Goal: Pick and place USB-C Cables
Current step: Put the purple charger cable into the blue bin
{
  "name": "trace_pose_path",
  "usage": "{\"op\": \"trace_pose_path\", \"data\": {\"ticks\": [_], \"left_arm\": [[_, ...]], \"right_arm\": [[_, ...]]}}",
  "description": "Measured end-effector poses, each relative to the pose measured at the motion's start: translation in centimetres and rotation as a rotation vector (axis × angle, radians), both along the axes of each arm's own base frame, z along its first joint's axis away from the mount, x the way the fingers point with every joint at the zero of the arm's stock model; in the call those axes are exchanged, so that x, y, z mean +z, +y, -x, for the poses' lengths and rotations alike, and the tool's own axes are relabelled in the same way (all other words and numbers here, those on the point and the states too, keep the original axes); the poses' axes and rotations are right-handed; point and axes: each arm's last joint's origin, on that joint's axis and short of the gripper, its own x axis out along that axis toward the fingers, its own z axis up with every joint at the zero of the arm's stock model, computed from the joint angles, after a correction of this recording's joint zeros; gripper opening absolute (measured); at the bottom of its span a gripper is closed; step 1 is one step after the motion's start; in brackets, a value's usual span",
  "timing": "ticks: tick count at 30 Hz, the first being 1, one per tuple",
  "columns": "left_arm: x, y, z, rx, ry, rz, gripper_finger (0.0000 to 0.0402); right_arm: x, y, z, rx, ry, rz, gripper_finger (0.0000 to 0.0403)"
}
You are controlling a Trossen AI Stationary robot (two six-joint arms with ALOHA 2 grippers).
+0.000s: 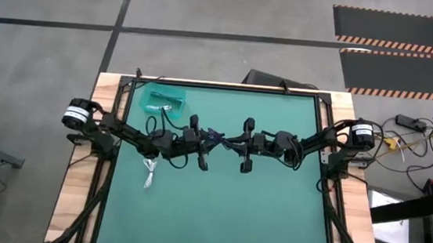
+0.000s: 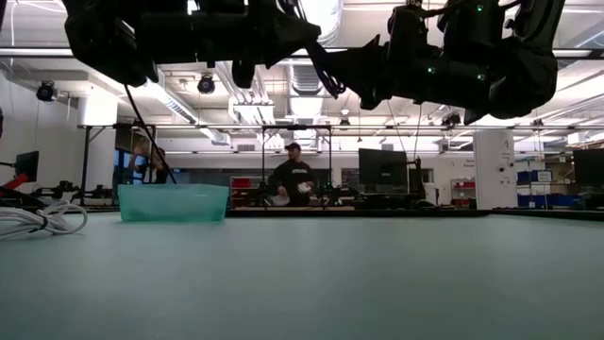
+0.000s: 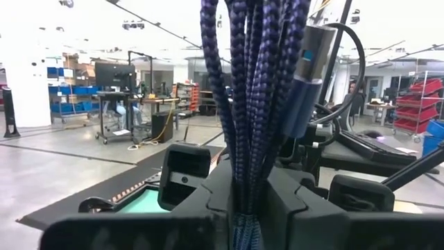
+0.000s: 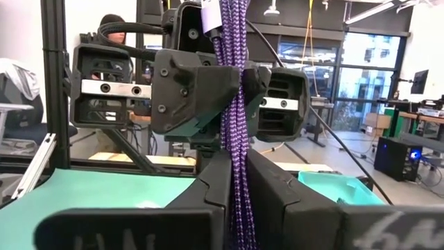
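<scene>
A dark blue-purple braided USB-C cable bundle (image 1: 216, 136) is held in the air over the middle of the table between my two grippers. My left gripper (image 1: 205, 139) (image 3: 243, 205) and my right gripper (image 1: 235, 143) (image 4: 236, 201) face each other, both shut on it. In the left wrist view the bundle's strands (image 3: 250, 90) and a blue-grey plug (image 3: 309, 76) fill the picture. A white cable bundle (image 1: 149, 172) (image 2: 38, 219) lies on the mat, left of centre. The translucent teal tray (image 1: 163, 99) (image 2: 173, 202) stands near the far left corner. My left gripper pinches the braided bundle (image 3: 244, 187) between its two fingers, several strands together, coming level from the table's left; the cable is lifted clear of the table. My right gripper pinches the same bundle (image 4: 237, 173) between its fingers, level from the table's right, directly opposite the left gripper's fingers (image 4: 198, 90).
The green mat (image 1: 217, 208) has open room toward the near edge and the right. Black frame rails run along the table's left and right sides (image 1: 329, 186). A person (image 2: 293, 179) stands in the room far behind the table.
</scene>
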Motion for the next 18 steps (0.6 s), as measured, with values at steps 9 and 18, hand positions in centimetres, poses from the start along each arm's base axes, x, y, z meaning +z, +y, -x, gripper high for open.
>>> {"op": "trace_pose_path", "data": {"ticks": [9, 18], "left_arm": [[-0.02, -0.01, 0.0, -0.006, -0.005, 0.023, 0.0019], [0.88, 0.1, 0.66, 0.011, 0.126, 0.016, 0.0018]], "right_arm": [[-0.02, -0.04, 0.0, 0.003, 0.002, -0.034, 0.0093], [0.57, -0.19, 0.21, -0.021, 0.031, -0.096, 0.0157]]}}
